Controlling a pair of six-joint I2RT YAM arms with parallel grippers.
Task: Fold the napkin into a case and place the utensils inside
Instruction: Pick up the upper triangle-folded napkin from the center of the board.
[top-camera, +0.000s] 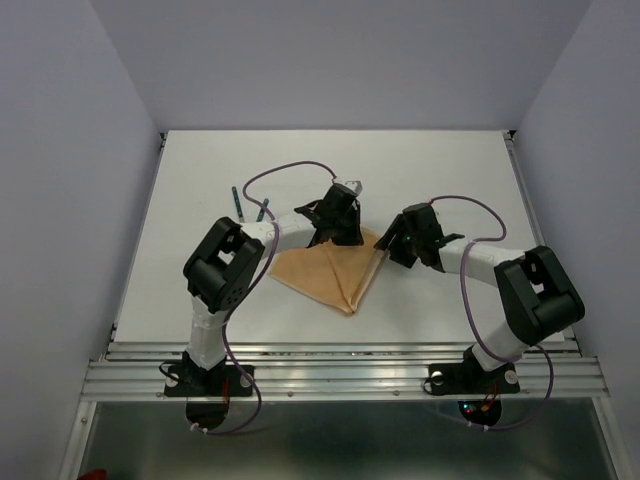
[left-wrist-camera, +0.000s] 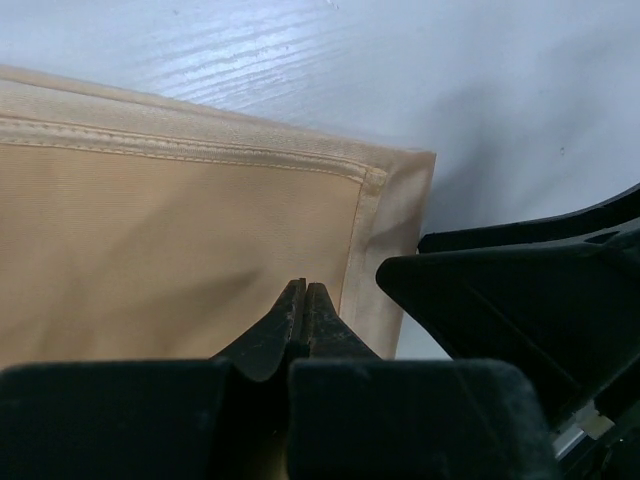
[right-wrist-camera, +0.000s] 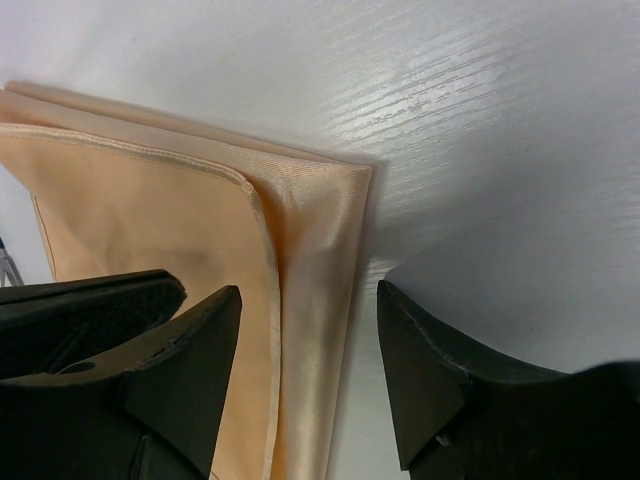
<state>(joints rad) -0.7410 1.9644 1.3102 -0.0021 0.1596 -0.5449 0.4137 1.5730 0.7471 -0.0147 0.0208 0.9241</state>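
The peach-tan napkin (top-camera: 330, 268) lies folded flat in a fan-like wedge at the table's middle. My left gripper (top-camera: 338, 240) is shut at the napkin's far edge. In its wrist view the closed fingertips (left-wrist-camera: 304, 285) rest over the cloth (left-wrist-camera: 170, 230) near a hemmed corner, and no cloth shows between them. My right gripper (top-camera: 396, 252) is open at the napkin's right corner. Its jaws (right-wrist-camera: 309, 290) straddle the folded edge of the napkin (right-wrist-camera: 150, 210) without touching it. Two dark green utensil handles (top-camera: 237, 202) lie behind the left arm.
The right gripper's black finger (left-wrist-camera: 500, 300) sits close beside the left gripper at the napkin corner. The white table (top-camera: 450, 180) ends at a metal rail (top-camera: 340, 375) in front of the arm bases. Purple cables loop over both arms.
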